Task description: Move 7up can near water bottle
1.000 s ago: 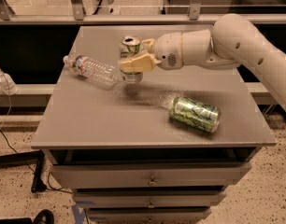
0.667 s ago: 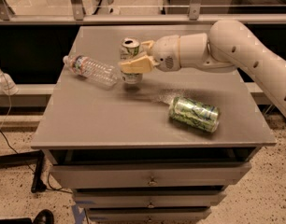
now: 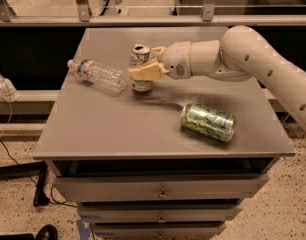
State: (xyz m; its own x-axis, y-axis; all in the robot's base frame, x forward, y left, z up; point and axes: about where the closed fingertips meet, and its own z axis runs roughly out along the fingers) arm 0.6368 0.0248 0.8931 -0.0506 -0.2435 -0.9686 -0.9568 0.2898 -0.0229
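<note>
The 7up can (image 3: 141,59) stands upright on the grey table (image 3: 108,129), toward the back and left of centre. Its silver top shows, and its base is on or just above the tabletop. My gripper (image 3: 149,64) comes in from the right and is opening around the can's middle, with one tan finger (image 3: 144,72) across its front. The water bottle (image 3: 97,74) lies on its side just left of the can, cap pointing to the back left. A small gap separates the can from the bottle's base.
A wider bright-green patterned can (image 3: 208,122) lies on its side at the table's front right. My white arm (image 3: 253,59) spans the right half of the table. Drawers sit below the front edge, and a rail and glass stand behind.
The arm's upper part has shifted a little to the left. The gripper and the can stay at about the same spot beside the bottle.
</note>
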